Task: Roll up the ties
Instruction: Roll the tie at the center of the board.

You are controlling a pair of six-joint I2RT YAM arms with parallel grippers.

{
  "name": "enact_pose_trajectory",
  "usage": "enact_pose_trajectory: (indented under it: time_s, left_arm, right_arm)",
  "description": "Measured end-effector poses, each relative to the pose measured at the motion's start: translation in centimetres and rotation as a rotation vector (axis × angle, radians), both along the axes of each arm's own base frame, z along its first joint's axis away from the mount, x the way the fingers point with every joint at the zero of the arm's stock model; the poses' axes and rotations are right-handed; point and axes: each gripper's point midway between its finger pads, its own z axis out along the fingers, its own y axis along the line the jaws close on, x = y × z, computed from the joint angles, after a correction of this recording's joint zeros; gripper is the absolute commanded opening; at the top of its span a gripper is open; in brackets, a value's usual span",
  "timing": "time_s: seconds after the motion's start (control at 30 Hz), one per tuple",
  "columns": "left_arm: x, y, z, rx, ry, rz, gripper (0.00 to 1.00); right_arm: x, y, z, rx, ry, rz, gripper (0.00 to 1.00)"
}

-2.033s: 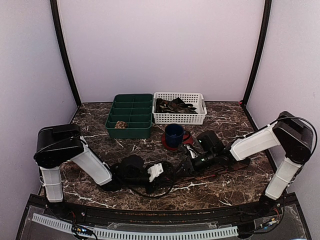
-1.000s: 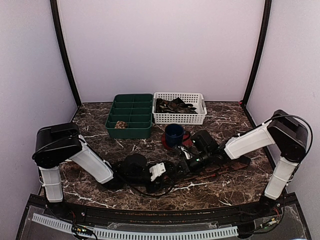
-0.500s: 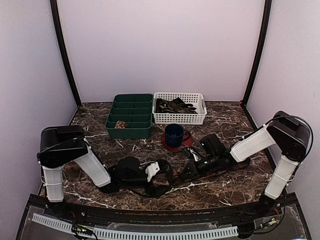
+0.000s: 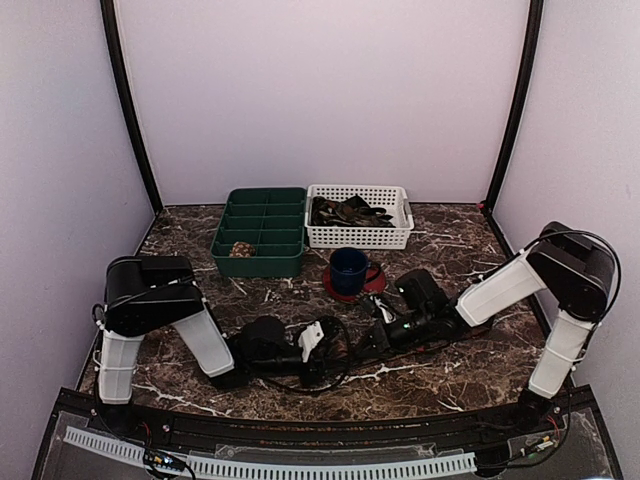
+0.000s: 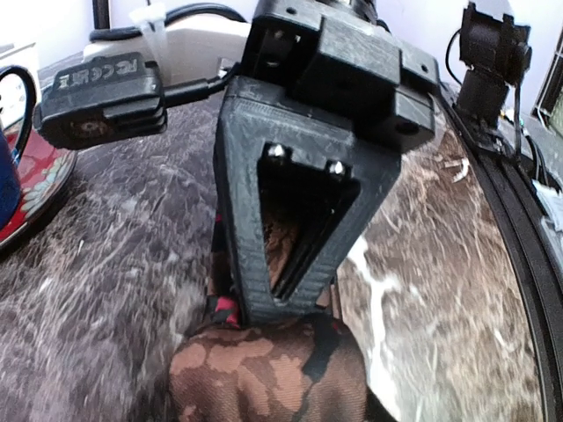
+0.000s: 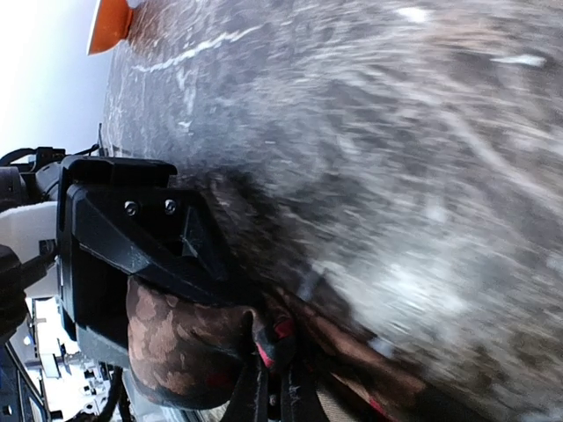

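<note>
Right fingers (image 5: 239, 211) pressed together, tips down on dark brown patterned fabric necktie (image 5: 264, 374), part-coiled at lower centre of overhead view on marbled brown table (image 4: 250, 285). Left fingers (image 6: 132, 237) against coil; spread or pinching, cannot tell. Step: mid-roll. Next, probably: turn coil along flat strip, cloth held taut.

1. A dark, white-veined marble table (image 4: 455, 380) fills the lower half of the top view.
2. A green compartment tray (image 4: 258, 266) sits at centre, left of the middle.
3. A white lattice basket (image 4: 360, 238) stands just right of it.
4. A blue mug (image 4: 348, 268) stands on a red coaster (image 4: 375, 283) below the basket.
</note>
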Motion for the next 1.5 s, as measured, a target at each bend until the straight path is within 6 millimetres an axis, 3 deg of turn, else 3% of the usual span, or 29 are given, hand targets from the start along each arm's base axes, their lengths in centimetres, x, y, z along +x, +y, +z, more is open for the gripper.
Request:
enact_pose_trajectory:
  time_s: [0.1, 0.2, 0.33, 0.53, 0.67, 0.77, 0.87, 0.9, 0.97, 1.07, 1.27, 1.5]
  left_arm:
    - [-0.5, 1.6, 0.0, 0.047, -0.019, 0.0, 0.31]
    - [-0.7, 2.6, 0.3, 0.111, -0.058, -0.008, 0.31]
    - [-0.8, 3.2, 0.0, 0.186, -0.101, -0.031, 0.31]
    - [-0.6, 3.2, -0.1, 0.229, -0.126, -0.047, 0.31]
    - [-0.6, 3.1, -0.1, 0.233, -0.129, -0.049, 0.31]
    - [-0.6, 3.1, -0.2, 0.236, -0.127, -0.05, 0.31]
    - [-0.6, 3.1, -0.3, 0.241, -0.125, -0.05, 0.31]
    - [-0.6, 3.1, -0.3, 0.242, -0.124, -0.05, 0.32]
    - [-0.6, 3.1, -0.3, 0.245, -0.122, -0.051, 0.37]
    - [-0.5, 3.1, -0.4, 0.249, -0.117, -0.049, 0.57]
    - [-0.4, 4.1, -0.6, 0.253, -0.068, -0.03, 0.8]
    - [-0.8, 3.3, 0.7, 0.176, -0.025, -0.027, 0.82]
  right_arm:
    - [-0.3, 0.8, 0.2, 0.002, 0.001, 0.017, 0.38]
    - [-0.1, 1.2, 1.3, 0.028, -0.006, 0.021, 0.57]
    - [0.1, 1.1, 2.6, 0.033, -0.018, 0.012, 0.62]
    - [0.1, 2.6, 5.1, 0.061, -0.038, 0.039, 0.54]
    - [-0.4, 4.1, 5.3, 0.048, -0.037, 0.082, 0.43]
    - [-1.0, 4.5, 4.0, 0.003, -0.023, 0.11, 0.26]
    - [-1.2, 4.4, 3.1, -0.024, -0.011, 0.122, 0.02]
    - [-1.1, 4.5, 3.2, -0.021, -0.021, 0.129, 0.0]
    - [-1.0, 4.6, 3.4, -0.021, -0.025, 0.129, 0.0]
    - [-0.9, 4.5, 3.3, -0.027, -0.035, 0.132, 0.0]
    - [0.0, 3.3, 2.4, -0.031, -0.042, 0.101, 0.0]
    - [0.1, -0.3, -0.1, -0.074, -0.022, 0.034, 0.0]
